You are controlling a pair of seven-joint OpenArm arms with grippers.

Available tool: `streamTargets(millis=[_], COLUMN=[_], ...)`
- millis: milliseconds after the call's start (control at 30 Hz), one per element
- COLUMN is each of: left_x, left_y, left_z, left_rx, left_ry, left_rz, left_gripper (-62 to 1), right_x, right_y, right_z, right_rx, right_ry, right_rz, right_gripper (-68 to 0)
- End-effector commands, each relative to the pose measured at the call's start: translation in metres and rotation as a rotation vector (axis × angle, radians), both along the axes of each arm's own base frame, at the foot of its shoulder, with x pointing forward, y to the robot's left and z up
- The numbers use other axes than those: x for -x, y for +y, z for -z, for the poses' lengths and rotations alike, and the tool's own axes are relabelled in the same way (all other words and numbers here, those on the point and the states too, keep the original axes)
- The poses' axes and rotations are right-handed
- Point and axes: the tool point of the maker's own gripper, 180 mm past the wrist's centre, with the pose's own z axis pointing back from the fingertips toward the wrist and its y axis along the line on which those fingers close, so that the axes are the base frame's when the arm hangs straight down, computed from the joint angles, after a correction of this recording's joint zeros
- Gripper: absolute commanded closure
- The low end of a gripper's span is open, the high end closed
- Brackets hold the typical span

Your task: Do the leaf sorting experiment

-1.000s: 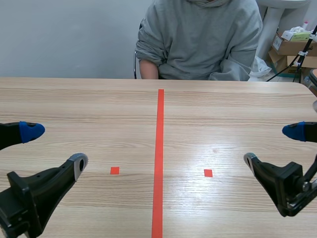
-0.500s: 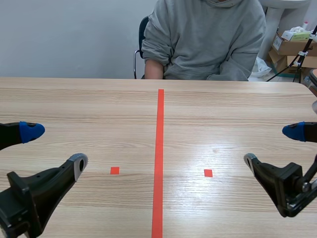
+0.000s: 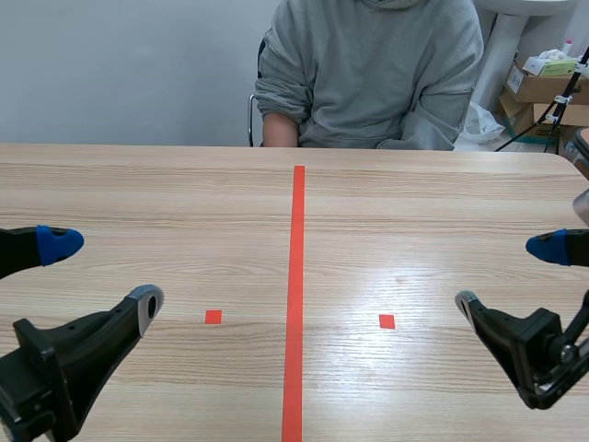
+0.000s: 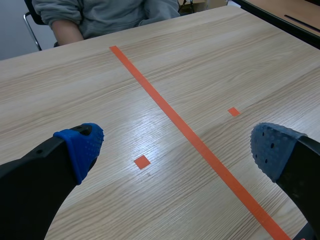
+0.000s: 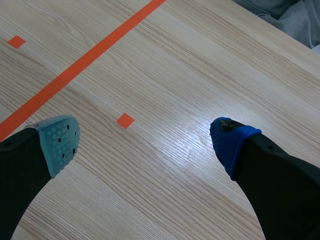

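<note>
No leaves or sorting items show on the wooden table (image 3: 184, 203) in any view. My left gripper (image 3: 99, 273) stands open low at the left edge, with nothing between its blue-padded fingers (image 4: 82, 147). At the right edge my right gripper (image 3: 511, 276) is open too, and only bare wood lies between its fingers (image 5: 232, 142). An orange-red tape line runs down the table's middle, with one small tape square on each side.
A person in a grey hoodie (image 3: 373, 69) sits on a chair across the table, arms held off the tabletop. Cardboard boxes (image 3: 543, 92) are stacked behind the table's far right corner.
The person has shifted slightly in the seat. My right gripper has not moved; neither has the left one.
</note>
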Motion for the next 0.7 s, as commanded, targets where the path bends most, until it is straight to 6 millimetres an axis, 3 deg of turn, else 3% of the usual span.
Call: streamTargets(millis=[0, 667], left_x=[-0.0021, -0.0022], left_y=[-0.0024, -0.0023], left_z=[-0.0095, -0.0095], left_rx=[0.016, 0.016], left_ry=[-0.031, -0.031], left_rz=[0.004, 0.003], left_gripper=[-62.3, -62.3], right_x=[-0.0064, -0.0055], right_y=[0.0004, -0.0008], right_z=[-0.012, -0.0088], right_rx=[-0.007, 0.003], right_ry=[-0.044, -0.028], right_rz=[0.001, 0.004], right_gripper=[-53.1, -53.2])
